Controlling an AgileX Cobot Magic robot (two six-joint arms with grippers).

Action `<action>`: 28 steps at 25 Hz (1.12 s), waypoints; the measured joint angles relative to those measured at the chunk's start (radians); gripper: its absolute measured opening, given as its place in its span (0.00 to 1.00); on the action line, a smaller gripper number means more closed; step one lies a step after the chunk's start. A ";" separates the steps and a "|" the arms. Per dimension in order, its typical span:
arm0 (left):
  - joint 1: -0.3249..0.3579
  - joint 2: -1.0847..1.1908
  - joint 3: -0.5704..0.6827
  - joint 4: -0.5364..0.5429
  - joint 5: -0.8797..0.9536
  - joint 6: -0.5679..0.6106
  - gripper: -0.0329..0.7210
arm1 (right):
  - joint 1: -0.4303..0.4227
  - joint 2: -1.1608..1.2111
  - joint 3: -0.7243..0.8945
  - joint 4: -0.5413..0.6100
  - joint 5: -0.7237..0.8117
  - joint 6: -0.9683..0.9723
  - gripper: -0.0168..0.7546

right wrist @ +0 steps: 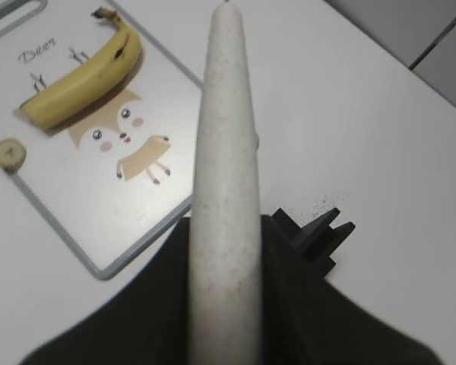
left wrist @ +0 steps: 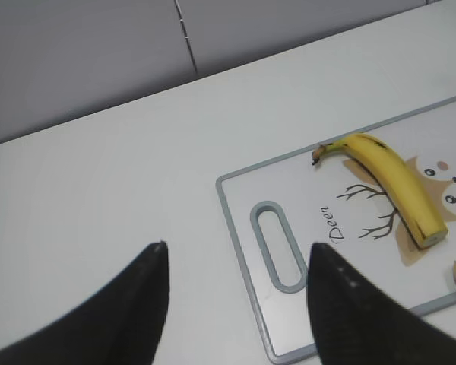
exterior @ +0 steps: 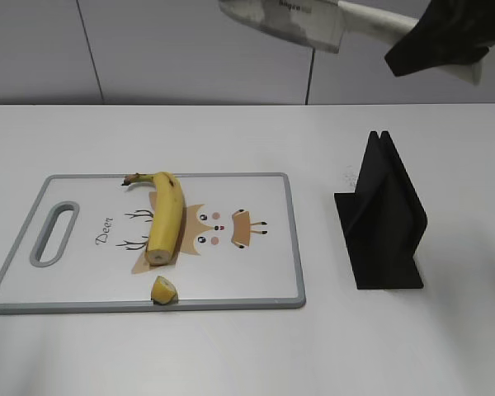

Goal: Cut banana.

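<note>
The banana (exterior: 167, 216) lies on the white, grey-rimmed cutting board (exterior: 256, 299), over the antlers of the printed deer figure, its long axis running from the board's far edge toward the near edge. It is unpeeled, yellow, gently curved, with a dark brown stem tip pointing toward the far left of the board; the near end is a flat cut face showing pale flesh ringed by peel. A few faint dark marks run along the skin. A small cut-off end piece (exterior: 163, 290) sits apart from the banana, just beyond its cut face, close to the board's near rim. The board rests on a white table (exterior: 429, 346), with its handle slot to the left. To the right of the board, well apart, stands a black knife stand (exterior: 382, 216). The right gripper (exterior: 442, 43) is raised high above the table at the top right of the exterior view, its fingers clamped on the pale speckled handle of a knife (exterior: 290, 21), blade extending leftward in the air. The left gripper (left wrist: 235, 304) hovers over bare table left of the board's handle end, fingers spread wide with nothing between them.
</note>
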 joint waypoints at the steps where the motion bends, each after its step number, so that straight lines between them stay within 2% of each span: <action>1: 0.000 0.029 -0.019 -0.020 0.000 0.036 0.78 | -0.003 0.010 -0.007 0.004 0.031 -0.032 0.25; 7: 0.000 0.211 -0.134 -0.187 0.018 0.267 0.78 | -0.006 0.079 -0.097 0.014 0.154 -0.193 0.25; 14: -0.003 0.387 -0.284 -0.350 0.138 0.523 0.78 | -0.006 0.168 -0.243 0.023 0.257 -0.363 0.25; 18: -0.026 0.487 -0.373 -0.365 0.217 0.695 0.78 | 0.027 0.238 -0.301 0.022 0.290 -0.424 0.25; 22: -0.060 0.590 -0.449 -0.363 0.291 0.847 0.78 | 0.110 0.311 -0.337 0.023 0.310 -0.488 0.25; 25: -0.081 0.663 -0.494 -0.335 0.350 0.897 0.77 | 0.163 0.360 -0.349 0.025 0.313 -0.500 0.25; 28: -0.110 0.723 -0.525 -0.292 0.401 0.918 0.73 | 0.179 0.393 -0.355 0.051 0.313 -0.534 0.25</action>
